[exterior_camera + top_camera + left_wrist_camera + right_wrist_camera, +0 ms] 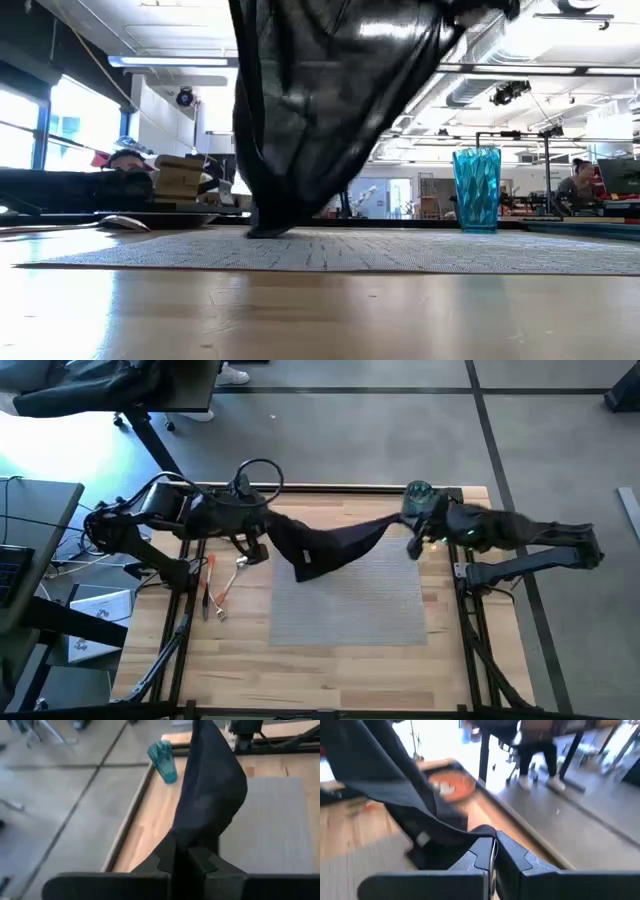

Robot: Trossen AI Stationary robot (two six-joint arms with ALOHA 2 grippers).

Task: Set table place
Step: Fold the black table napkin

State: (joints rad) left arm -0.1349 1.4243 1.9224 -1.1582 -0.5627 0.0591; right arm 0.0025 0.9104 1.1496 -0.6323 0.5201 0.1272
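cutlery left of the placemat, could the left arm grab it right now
Probably not yet. The cutlery lies uncovered close by the left arm, but the left gripper is shut on the napkin, which the right gripper also holds.

Bright window glare, motion-blurred right wrist view.

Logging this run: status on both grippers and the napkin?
Left gripper and right gripper both shut on black napkin, stretched between them over grey placemat. Lowest fold touching the mat. Nothing blocking.
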